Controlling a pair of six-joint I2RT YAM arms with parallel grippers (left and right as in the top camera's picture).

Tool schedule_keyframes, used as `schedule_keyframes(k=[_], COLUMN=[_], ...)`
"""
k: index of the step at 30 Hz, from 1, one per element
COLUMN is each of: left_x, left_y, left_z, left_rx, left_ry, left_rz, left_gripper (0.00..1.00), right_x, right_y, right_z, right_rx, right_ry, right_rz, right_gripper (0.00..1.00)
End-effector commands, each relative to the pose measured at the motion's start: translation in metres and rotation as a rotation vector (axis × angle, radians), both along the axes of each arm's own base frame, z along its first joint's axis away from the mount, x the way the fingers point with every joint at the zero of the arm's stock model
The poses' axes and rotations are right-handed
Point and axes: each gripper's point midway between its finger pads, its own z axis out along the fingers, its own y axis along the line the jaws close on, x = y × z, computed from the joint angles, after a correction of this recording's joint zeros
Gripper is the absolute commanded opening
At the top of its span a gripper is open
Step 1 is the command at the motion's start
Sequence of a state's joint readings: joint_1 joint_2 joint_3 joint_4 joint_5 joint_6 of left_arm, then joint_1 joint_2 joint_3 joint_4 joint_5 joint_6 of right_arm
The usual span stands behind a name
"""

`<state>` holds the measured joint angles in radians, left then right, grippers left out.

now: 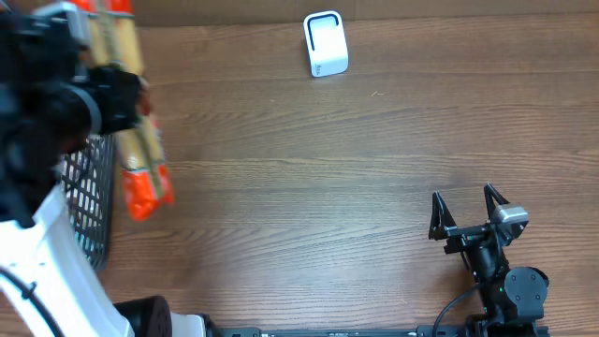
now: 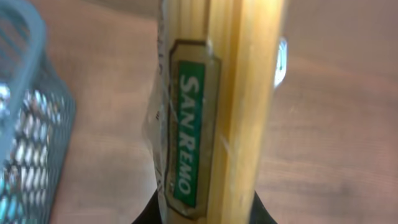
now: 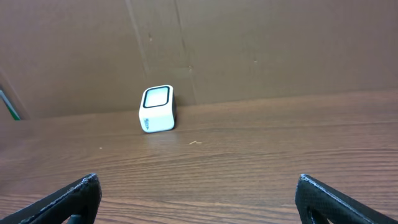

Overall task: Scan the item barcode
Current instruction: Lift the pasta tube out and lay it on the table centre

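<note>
- Our left gripper (image 1: 126, 98) clamped a spaghetti packet (image 2: 205, 112) at the worktop's (image 1: 309, 187) left edge.
- Our right gripper (image 1: 462, 197) stood fingers apart, front right.
- Scanner (image 1: 326, 44) sat at back edge.

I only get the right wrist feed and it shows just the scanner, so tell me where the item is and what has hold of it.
Observer: The left gripper is shut on a spaghetti packet at the far left of the table, well away from the scanner.
Operator: Now report which face of the packet shows.
Observer: The left wrist view shows only the green San Remo label. No barcode shows in any view.
</note>
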<state>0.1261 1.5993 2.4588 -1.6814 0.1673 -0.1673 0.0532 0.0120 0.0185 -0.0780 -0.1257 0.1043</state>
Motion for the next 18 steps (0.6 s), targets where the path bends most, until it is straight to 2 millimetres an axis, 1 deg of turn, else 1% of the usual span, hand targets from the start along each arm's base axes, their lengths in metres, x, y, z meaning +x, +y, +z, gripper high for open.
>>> schedule_keyframes(k=[1,2,5,8,11,12,15,18], left_x=[0.005,0.008,0.022,0.035,0.044,0.047,0.052,0.050], left_y=[0.009,0.005,-0.014,-0.043,-0.062,-0.070,-0.085,-0.097], left_z=[-0.027,-0.037,-0.075,-0.122,-0.162,-0.182,-0.224,-0.264], left_rx=[0.086,0.097,0.113,0.079,0.084,0.092,0.109,0.137], left_ry=[0.092,0.117,0.190,0.254,0.280,0.285,0.290,0.318], left_rz=[0.213,0.231,0.272,0.288,0.302,0.308,0.295,0.265], left_gripper=[0.04,0.04,0.04,0.04,0.04,0.04,0.04,0.04], right_x=[0.000,0.000,0.000,0.000,0.000,0.000,0.000,0.000], right_y=[0.000,0.000,0.000,0.000,0.000,0.000,0.000,0.000], right_z=[-0.003,-0.003,-0.003,-0.003,-0.003,-0.003,-0.003,-0.003], right_rx=[-0.001,-0.001,-0.001,-0.001,-0.001,-0.001,-0.001,-0.001], right_ry=[0.000,0.000,0.000,0.000,0.000,0.000,0.000,0.000], right_rz=[0.000,0.000,0.000,0.000,0.000,0.000,0.000,0.000], right_gripper=[1.00,1.00,1.00,1.00,1.00,1.00,1.00,1.00])
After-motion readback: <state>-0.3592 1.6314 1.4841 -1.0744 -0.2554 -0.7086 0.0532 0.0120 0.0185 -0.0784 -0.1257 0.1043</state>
